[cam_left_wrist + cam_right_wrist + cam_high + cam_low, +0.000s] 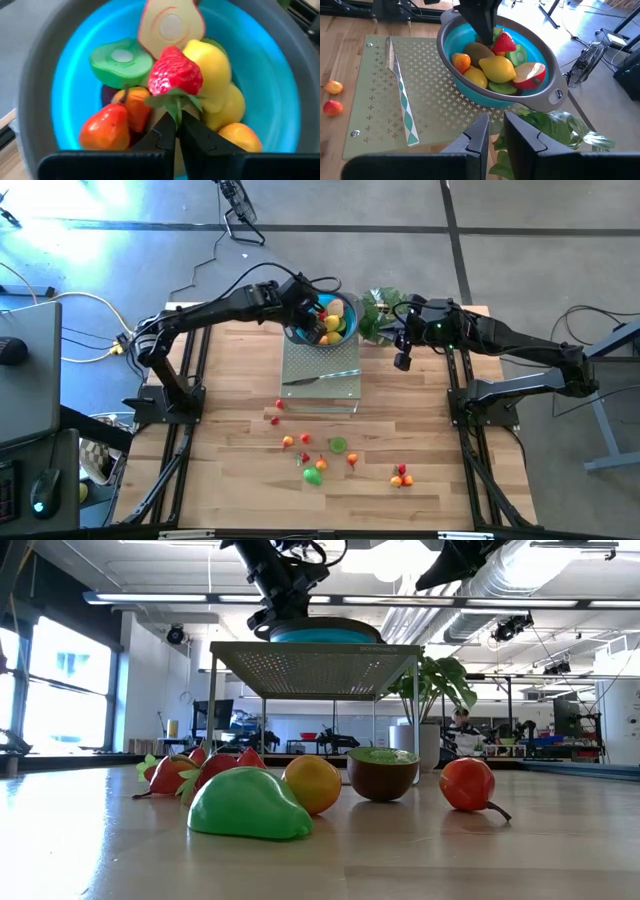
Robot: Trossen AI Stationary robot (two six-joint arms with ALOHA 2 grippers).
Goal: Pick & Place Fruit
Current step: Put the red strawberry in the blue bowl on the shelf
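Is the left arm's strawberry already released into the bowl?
No: in the left wrist view the left jaws are shut on the stem of the strawberry, holding it over the fruit in the bowl.

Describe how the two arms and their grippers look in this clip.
Both arms are dark, jointed tubes on black frame bases, with black cables looped along them. The left gripper has slim, pointed black fingers; the right gripper has the same. A green light glows on the right arm.
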